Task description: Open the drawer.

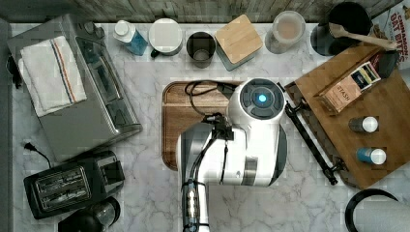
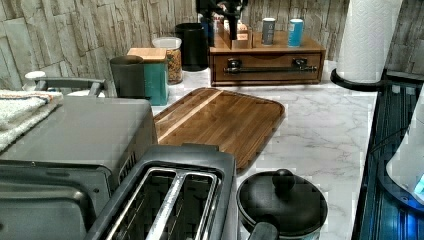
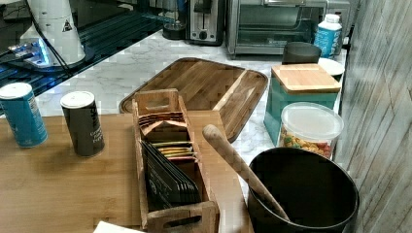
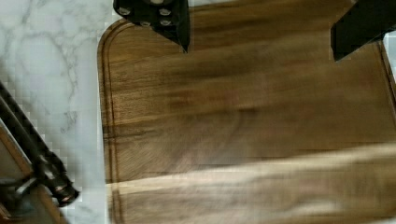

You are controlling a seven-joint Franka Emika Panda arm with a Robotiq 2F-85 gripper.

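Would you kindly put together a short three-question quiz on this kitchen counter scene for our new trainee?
1. True or false: the shallow brown wooden drawer of the low stand is pulled fully out.
2. Multiple choice: in the wrist view, what lies directly under the robot's black gripper? A) white marble counter B) rounded walnut tray C) black toaster
3. Fill in: the drawer's front carries a long thin black bar ____.

Key:
1. False; in the left view its front sits flush with the stand.
2. B; the fingers stand apart, empty, above the rounded walnut tray.
3. handle
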